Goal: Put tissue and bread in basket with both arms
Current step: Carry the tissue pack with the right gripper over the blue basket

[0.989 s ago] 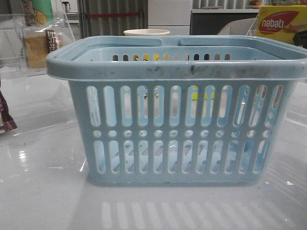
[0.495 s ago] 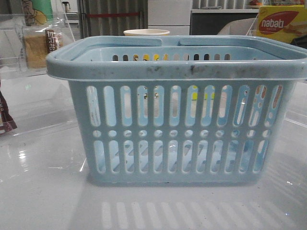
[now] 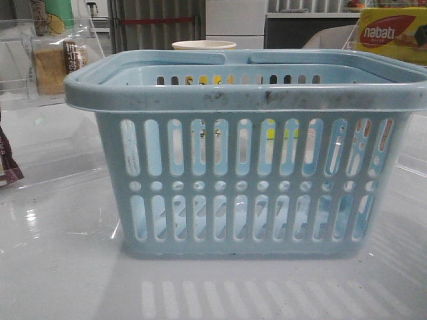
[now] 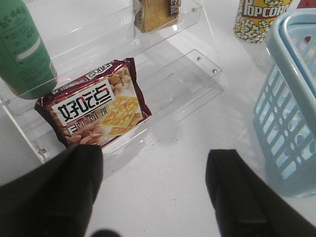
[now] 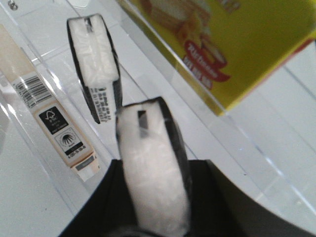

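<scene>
The light-blue basket stands in the middle of the front view, and its corner shows in the left wrist view. The bread, toast in a clear bag with a dark label, stands on a clear shelf at the far left; it also shows in the left wrist view. My left gripper is open and empty over bare table, between the shelf and the basket. My right gripper is shut on a tissue, a white pack with black edges. A second like pack stands beyond it. Neither gripper shows in the front view.
A maroon cracker pack and a green bottle are on the clear shelf by my left gripper. A popcorn cup stands behind the basket. The yellow nabati box and a beige barcoded pack flank the tissue.
A dark shape at the right edge of the front view, under the nabati box, has moved out of view. The basket and bread have not moved.
</scene>
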Controlling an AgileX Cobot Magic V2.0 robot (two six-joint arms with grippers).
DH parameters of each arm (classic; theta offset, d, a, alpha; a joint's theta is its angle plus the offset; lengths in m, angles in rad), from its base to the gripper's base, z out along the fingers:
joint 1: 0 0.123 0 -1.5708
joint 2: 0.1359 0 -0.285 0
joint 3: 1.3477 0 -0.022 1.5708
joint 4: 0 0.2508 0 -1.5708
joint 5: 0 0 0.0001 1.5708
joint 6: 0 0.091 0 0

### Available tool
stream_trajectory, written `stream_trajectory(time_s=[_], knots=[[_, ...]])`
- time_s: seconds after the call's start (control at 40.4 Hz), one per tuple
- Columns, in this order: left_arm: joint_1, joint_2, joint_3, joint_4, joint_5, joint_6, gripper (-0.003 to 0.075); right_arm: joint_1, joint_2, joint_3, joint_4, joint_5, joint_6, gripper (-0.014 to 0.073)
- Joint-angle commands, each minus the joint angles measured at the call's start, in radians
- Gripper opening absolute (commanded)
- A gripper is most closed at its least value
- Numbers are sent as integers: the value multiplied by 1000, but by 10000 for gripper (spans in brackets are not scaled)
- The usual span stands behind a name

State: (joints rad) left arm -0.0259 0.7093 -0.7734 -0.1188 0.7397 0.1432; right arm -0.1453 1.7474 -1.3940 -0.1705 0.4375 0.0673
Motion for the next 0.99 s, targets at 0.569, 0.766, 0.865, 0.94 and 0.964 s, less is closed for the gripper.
stream_trajectory(time_s=[0.569, 0.766, 0.865, 0.94, 0.964], knots=[[2, 1, -28, -9, -69, 2, 507, 349, -509, -38, 265, 370, -13, 216], [2, 1, -28, -9, -69, 2, 507, 496, -498, -32, 308, 387, -83, 216], [2, 1, -28, -9, -69, 2, 507, 562, -465, -17, 308, 392, -82, 216], [2, 1, -28, -9, -69, 2, 507, 598, -432, -2, 308, 391, -82, 216], [2, 1, -28, -9, -69, 2, 507, 608, -416, 2, 308, 391, -82, 216]])
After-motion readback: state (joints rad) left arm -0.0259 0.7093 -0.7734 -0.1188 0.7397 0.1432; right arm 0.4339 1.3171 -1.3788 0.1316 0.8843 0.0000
